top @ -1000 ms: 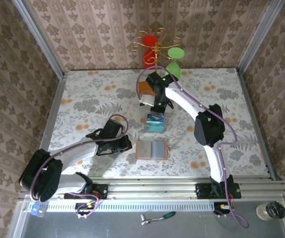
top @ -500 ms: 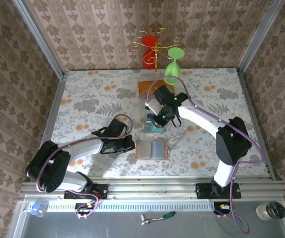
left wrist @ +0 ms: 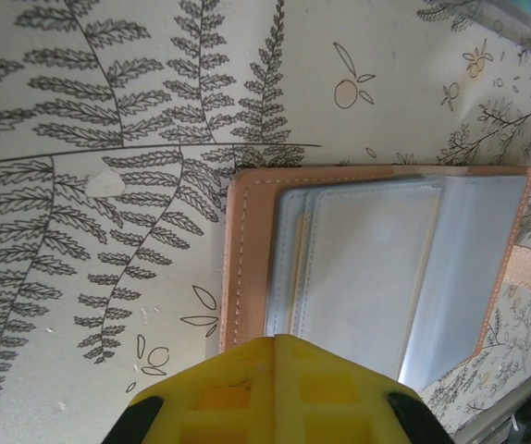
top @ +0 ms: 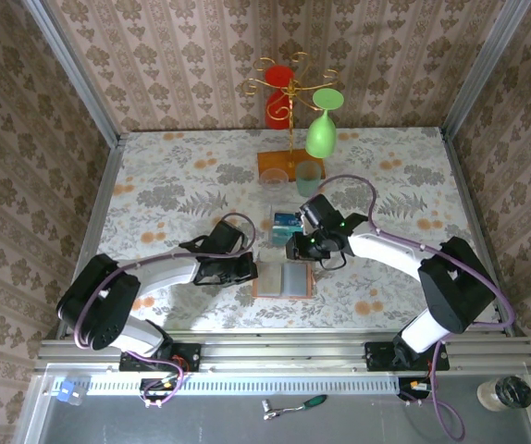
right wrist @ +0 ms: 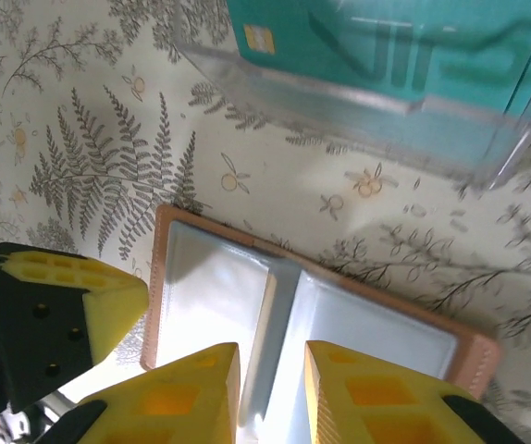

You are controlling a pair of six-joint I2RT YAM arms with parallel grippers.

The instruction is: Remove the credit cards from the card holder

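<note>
Tabletop (top: 154, 185) with the floral cover is carrying everything. Both arms are reaching in toward its near middle. Gold rack (top: 289, 102) is standing at the far edge on an orange-brown base (top: 275, 165), with a green glass (top: 321, 131) hanging upside down from it.

Card holder (top: 284, 279) is lying open and flat near the front edge, brown border showing around pale grey-blue pockets (left wrist: 376, 268). Can't tell whether any pocket is holding a card.

Clear tray (top: 286, 225) is sitting just behind the holder, apart from it. Teal credit card (right wrist: 386, 46) is lying inside the tray.

Right end effector (right wrist: 270, 370) is hovering over the holder's centre fold, fingers apart with a narrow gap and nothing between them.

Left end effector (top: 245, 268) is sitting at the holder's left edge, yellow pads (left wrist: 275, 388) pressing together on nothing. Can't tell if it is touching the leather.
</note>
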